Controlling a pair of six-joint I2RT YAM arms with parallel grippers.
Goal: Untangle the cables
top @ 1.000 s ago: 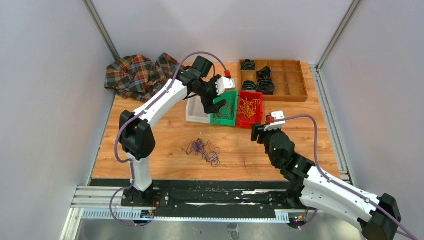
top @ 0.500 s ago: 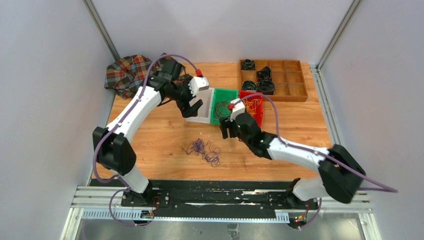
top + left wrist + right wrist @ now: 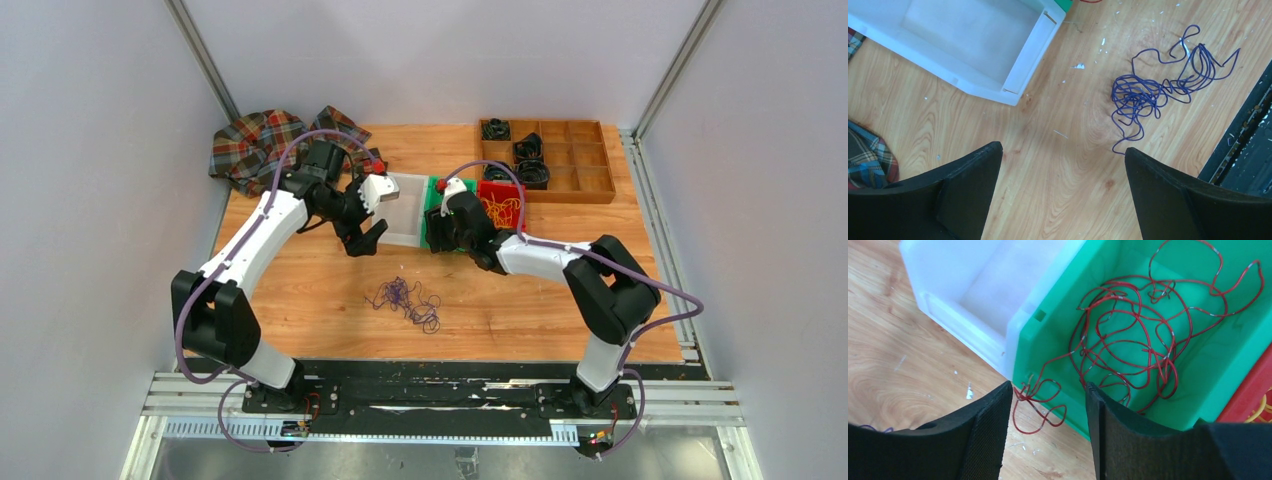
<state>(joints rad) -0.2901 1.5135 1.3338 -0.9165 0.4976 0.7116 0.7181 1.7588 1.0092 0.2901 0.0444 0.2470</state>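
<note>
A purple cable [image 3: 405, 300] [image 3: 1148, 92] lies in a loose tangle on the wooden table. My left gripper [image 3: 367, 235] [image 3: 1062, 150] hangs open over bare wood between that tangle and the white bin [image 3: 973, 45], holding nothing. A dark red-brown cable [image 3: 1133, 335] fills the green bin [image 3: 1048, 345]. One loop of it [image 3: 1040, 407] spills over the bin's near corner onto the table. My right gripper [image 3: 437, 232] [image 3: 1048, 387] is open around that loop, which lies close to the left finger [image 3: 983, 435]. Yellow-orange cables [image 3: 497, 210] sit in the red bin [image 3: 512, 188].
The white bin [image 3: 405, 215] stands left of the green one. A wooden divider tray [image 3: 580, 175] with black coiled cords [image 3: 530, 170] is at the back right. A plaid cloth [image 3: 265, 145] lies at the back left. The table's black front rail [image 3: 1248, 150] runs just in front of the purple tangle.
My left arm swung from over the green bin to the left and nearer, beside the white bin. My right arm reached from the right front up to the green bin's near corner.
</note>
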